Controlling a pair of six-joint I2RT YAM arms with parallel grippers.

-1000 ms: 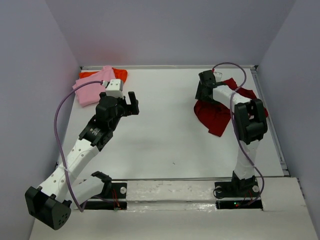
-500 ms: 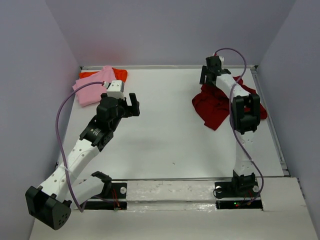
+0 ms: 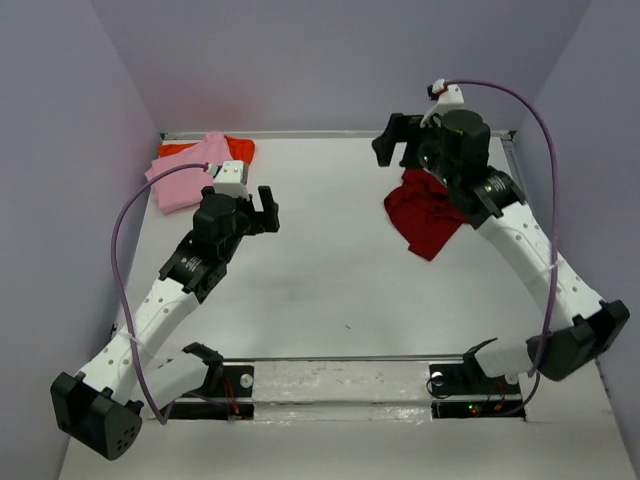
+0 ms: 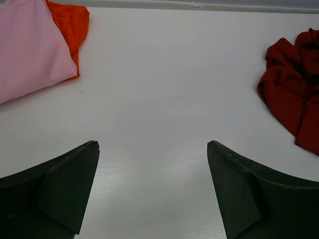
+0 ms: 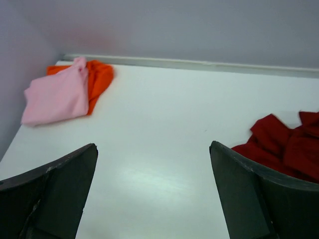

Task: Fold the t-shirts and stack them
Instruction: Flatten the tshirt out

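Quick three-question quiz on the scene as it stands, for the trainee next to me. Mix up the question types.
1. True or false: the pink t-shirt lies on top of the orange t-shirt.
2. Pick one. The dark red t-shirt is: A) folded flat, B) lying in a crumpled heap, C) stacked on the other two.
3. Fill in: the left fingers and the right fingers both stand ____, with nothing between them.

Key: 1 true. 2 B. 3 open.
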